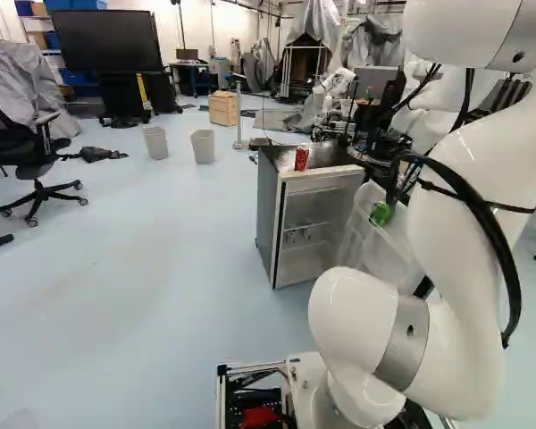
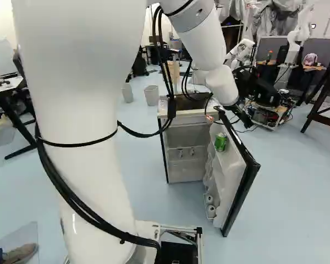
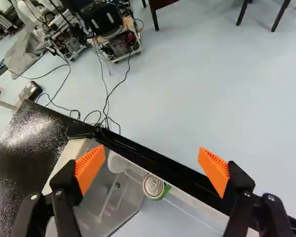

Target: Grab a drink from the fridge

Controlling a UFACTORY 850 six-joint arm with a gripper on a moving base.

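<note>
At the top of the open door in the right base view is my gripper [image 2: 243, 116]. In the wrist view the gripper [image 3: 150, 160] is open, the green can [image 3: 153, 186] showing top-up below and between its spread fingers, not touched. The small fridge [image 1: 266, 214] stands open; its door [image 2: 243, 184] swings out, with the green can [image 2: 220, 142] on an upper door shelf. White-topped cans [image 2: 210, 211] sit low in the door. Two small items [image 2: 192, 152] are on an inner shelf. A red can [image 1: 301, 158] stands on the fridge's top.
The door's black edge [image 3: 158, 163] runs beneath the gripper. Beyond the fridge are another robot [image 2: 300, 33] and a cart with cables [image 2: 269, 113]. Two grey bins [image 1: 203, 146], a wooden crate [image 1: 223, 107] and an office chair [image 1: 36, 161] stand farther left.
</note>
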